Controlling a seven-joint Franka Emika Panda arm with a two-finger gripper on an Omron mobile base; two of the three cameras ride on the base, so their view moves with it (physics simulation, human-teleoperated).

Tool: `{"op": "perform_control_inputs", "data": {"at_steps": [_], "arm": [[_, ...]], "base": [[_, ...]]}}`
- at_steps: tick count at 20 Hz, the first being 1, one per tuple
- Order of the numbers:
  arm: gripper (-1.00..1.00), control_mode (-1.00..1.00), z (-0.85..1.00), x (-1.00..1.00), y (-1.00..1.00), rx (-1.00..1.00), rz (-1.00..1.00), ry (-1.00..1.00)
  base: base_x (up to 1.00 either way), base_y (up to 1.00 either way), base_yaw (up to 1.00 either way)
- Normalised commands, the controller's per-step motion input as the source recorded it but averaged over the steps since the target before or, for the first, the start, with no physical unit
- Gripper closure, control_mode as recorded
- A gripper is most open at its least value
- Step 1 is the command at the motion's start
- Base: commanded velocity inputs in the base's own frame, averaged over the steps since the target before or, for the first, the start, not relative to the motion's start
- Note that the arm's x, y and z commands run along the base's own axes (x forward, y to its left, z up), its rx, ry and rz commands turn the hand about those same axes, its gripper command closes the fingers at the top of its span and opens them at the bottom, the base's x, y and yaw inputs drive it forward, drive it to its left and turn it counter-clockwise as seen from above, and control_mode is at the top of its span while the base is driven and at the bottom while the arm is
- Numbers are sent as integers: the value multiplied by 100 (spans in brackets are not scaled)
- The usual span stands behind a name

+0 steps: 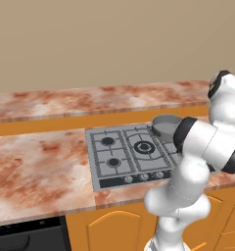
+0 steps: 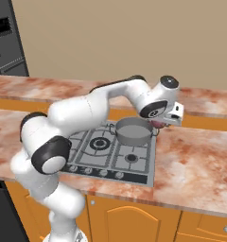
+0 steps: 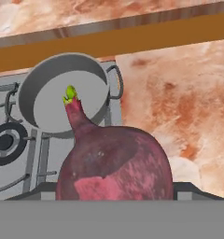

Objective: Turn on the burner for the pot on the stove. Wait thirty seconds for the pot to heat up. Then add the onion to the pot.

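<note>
Onion [image 3: 115, 163], a reddish-purple bulb with a green sprout tip, is sitting right in front of the hand camera, apparently pinched in the two-finger gripper [image 2: 159, 124]; the fingertips themselves are hidden behind it, so the clamp is a judgement. In the right base view it is showing as a small purple lump [image 2: 157, 123] under the hand, just beside the right rim of the round shallow grey metal pot [image 2: 132, 131], not yet over the opening. Pot is sitting on the back right burner of the flat grey gas cooktop [image 1: 120, 163] and is looking empty inside. Knobs [image 2: 102, 173] are lining the black front strip; burner state is not readable, no flame is visible. Judgement: burner and wait steps are presumably done, since the onion is being carried. Remaining: shift the hand left over the pot centre and release. White arm [image 2: 82, 113] is arching over the marbled pink counter [image 2: 196, 156].
</note>
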Motion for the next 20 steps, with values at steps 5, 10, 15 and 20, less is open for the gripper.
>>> {"op": "perform_control_inputs", "data": {"at_steps": [5,10,15,20], "arm": [[100,-100,46,0,100,-18,0,0],[100,-100,5,9,100,-15,0,3],[100,-100,0,31,88,-2,0,7],[100,-100,0,40,23,0,0,8]], "base": [[0,0,0],[0,0,0],[0,0,0],[0,0,0]]}}
